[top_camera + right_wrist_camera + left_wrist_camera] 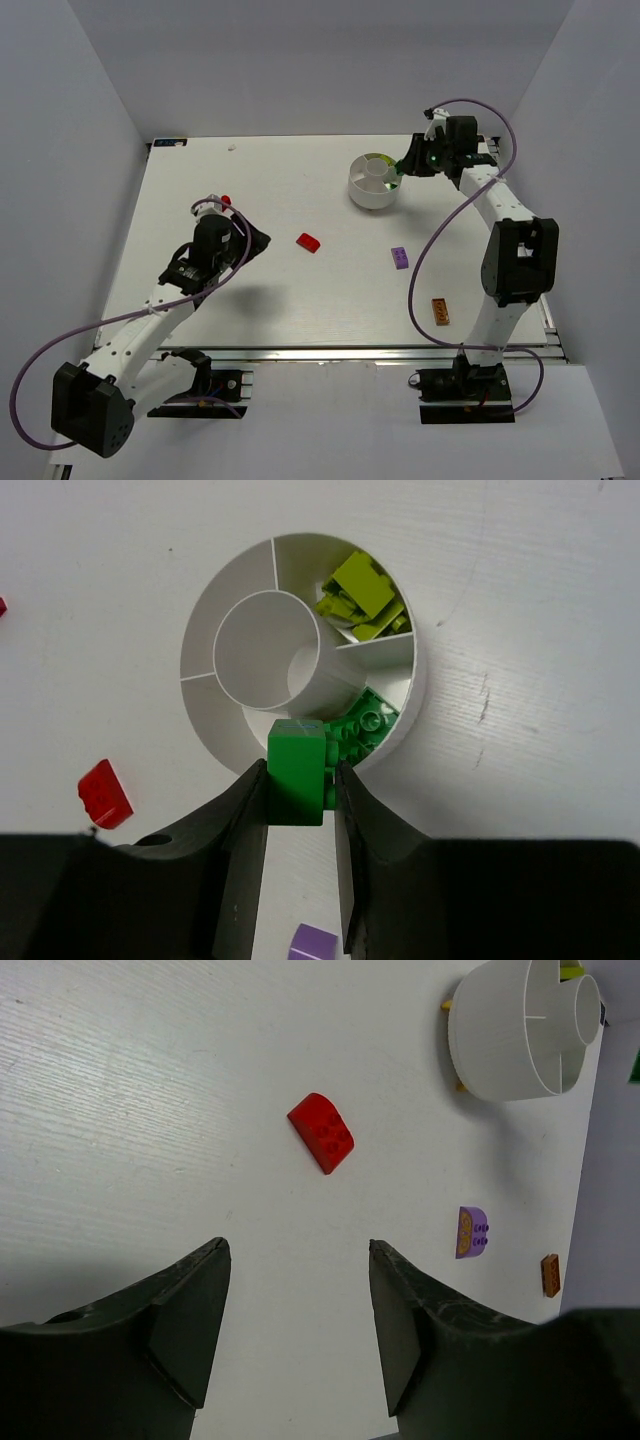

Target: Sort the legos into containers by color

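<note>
Pinching a green lego (296, 763) by its studded face and the face opposite in the right gripper (297, 777), over the green-filled wedge (368, 723) of the white dish (222, 598). Aiming the left gripper (298, 1252), jaws spread and empty, at a red lego (321, 1132). Probably light, rigid, slick.

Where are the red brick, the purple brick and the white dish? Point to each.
red brick (321, 1132): left wrist view, studded top.
purple brick (477, 1232): left wrist view, studded face.
white dish (485, 1035): left wrist view, outer wall.

White dish (222, 595) holds yellow-green bricks (362, 588) at one o'clock, green bricks (362, 730) at five (all plain); red brick (308, 242), purple brick (400, 257), orange brick (440, 311) outside.
</note>
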Robot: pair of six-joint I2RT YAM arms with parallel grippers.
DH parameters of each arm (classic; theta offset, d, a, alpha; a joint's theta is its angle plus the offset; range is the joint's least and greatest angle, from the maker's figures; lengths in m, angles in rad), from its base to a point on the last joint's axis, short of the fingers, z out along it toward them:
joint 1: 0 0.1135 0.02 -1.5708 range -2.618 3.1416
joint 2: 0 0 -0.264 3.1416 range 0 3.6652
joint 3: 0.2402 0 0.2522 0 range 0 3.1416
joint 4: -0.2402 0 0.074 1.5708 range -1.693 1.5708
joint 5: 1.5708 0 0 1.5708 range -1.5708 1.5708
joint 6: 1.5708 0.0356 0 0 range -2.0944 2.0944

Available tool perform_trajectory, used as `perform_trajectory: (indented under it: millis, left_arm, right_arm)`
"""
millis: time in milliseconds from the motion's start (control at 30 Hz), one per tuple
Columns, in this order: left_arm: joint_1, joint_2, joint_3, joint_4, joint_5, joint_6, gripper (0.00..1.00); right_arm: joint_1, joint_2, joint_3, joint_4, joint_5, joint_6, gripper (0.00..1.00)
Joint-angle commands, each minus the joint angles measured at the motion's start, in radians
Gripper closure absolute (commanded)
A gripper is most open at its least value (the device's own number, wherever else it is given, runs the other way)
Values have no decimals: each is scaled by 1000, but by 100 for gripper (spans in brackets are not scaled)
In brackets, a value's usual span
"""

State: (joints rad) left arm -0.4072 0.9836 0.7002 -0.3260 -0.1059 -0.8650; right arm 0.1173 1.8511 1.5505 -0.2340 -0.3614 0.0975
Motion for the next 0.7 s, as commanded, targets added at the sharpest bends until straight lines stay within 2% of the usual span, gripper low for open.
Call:
perform_trajectory:
  millis: [0, 300, 433, 467, 533, 567, 667]
  left_arm:
    - [8, 7, 21, 39, 31, 1, 33]
    - [8, 33, 18, 48, 52, 1, 33]
    - [8, 32, 12, 53, 58, -5, 32]
    - [8, 32, 9, 56, 58, -8, 32]
    - [8, 30, 5, 59, 66, -9, 32]
    - [8, 32, 5, 62, 67, -9, 32]
    - [8, 41, 8, 64, 80, -6, 32]
  right_arm:
    - [7, 23, 56, -2, -5, 111, 100]
    - [5, 112, 63, 51, 16, 203, 100]
    - [2, 126, 56, 51, 32, 208, 86]
    - [2, 128, 54, 58, 27, 206, 77]
    - [2, 135, 57, 58, 21, 205, 67]
    - [2, 140, 59, 61, 18, 203, 57]
    - [2, 155, 71, 70, 19, 189, 46]
